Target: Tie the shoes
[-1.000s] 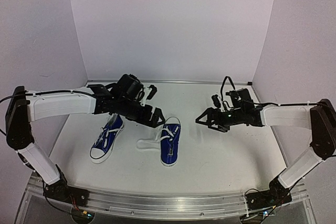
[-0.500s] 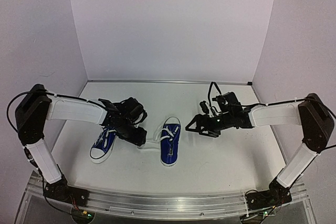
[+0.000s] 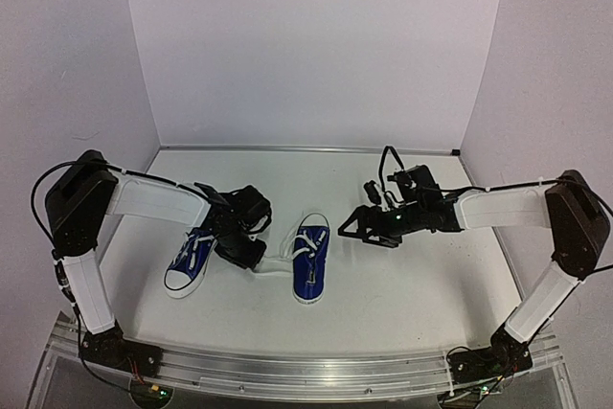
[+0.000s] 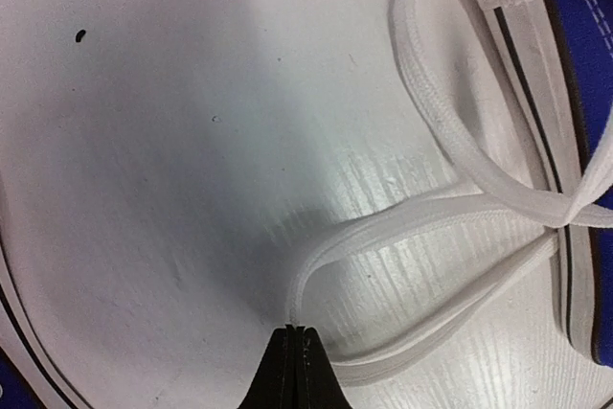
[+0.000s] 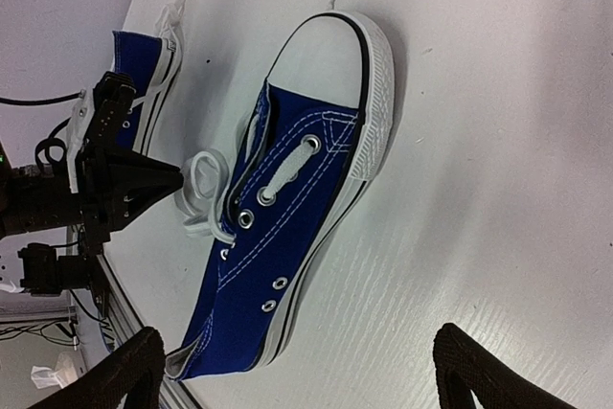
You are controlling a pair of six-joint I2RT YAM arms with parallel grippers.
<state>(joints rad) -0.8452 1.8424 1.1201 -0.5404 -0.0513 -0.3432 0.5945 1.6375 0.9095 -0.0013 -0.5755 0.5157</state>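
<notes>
Two blue shoes with white toe caps lie on the white table, the left shoe (image 3: 192, 261) and the right shoe (image 3: 310, 263), the left one's toe toward the near edge, the right one's toward the back. Between them my left gripper (image 3: 257, 260) is down at the table. In the left wrist view its jaws (image 4: 295, 332) are shut on the bend of a white lace loop (image 4: 421, 227) that runs to the right shoe's sole (image 4: 536, 112). My right gripper (image 3: 354, 227) hovers open just right of the right shoe (image 5: 297, 198), nothing between its fingers (image 5: 460, 371). The right wrist view shows the left gripper (image 5: 174, 179) at the lace (image 5: 203, 189).
White walls close in the table at the back and both sides. A metal rail (image 3: 306, 375) runs along the near edge by the arm bases. A black cable loop (image 3: 388, 165) rises from the right wrist. A strip of the left shoe's sole (image 4: 19, 323) shows at the lower left.
My left gripper dropped from above the shoes to the table between them and shut on the lace loop. My right gripper moved left toward the right shoe, still open.
</notes>
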